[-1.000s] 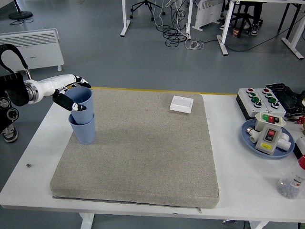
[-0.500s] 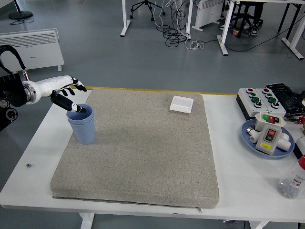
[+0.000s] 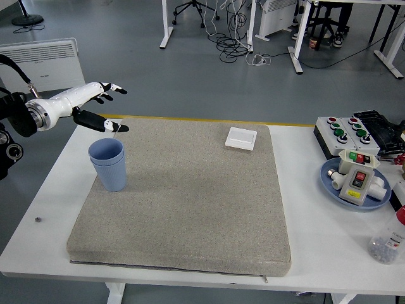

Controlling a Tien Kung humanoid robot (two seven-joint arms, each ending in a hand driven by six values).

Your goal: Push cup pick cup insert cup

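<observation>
A second before this moment the left hand [image 3: 95,106] had been wrapped around the upper blue cup, holding it only partly seated in the lower one; half a second later that cup had dropped in to its full depth, with the fingers only just clear of its rim. Now the hand had let go altogether and lifted away toward eleven o'clock of the stacked cups [image 3: 108,164], which stood upright on the grey mat [image 3: 190,202] near its nine o'clock edge, one nested squarely in the other with only a narrow band of the inner rim showing above the outer. By the look of it the insert step was done, and with it probably the whole task, since no other cup showed on the table [image 3: 316,247]. The hand hung in the air well apart from the cups, its fingers stretched out long and flat and the thumb splayed below them, wide open, holding nothing and touching nothing. The right hand was nowhere in view. Over at three o'clock the button box [image 3: 345,133] and the blue plate [image 3: 332,183] of switches sat as they had throughout, as did the small white square [image 3: 242,138] at the mat's one o'clock corner.
</observation>
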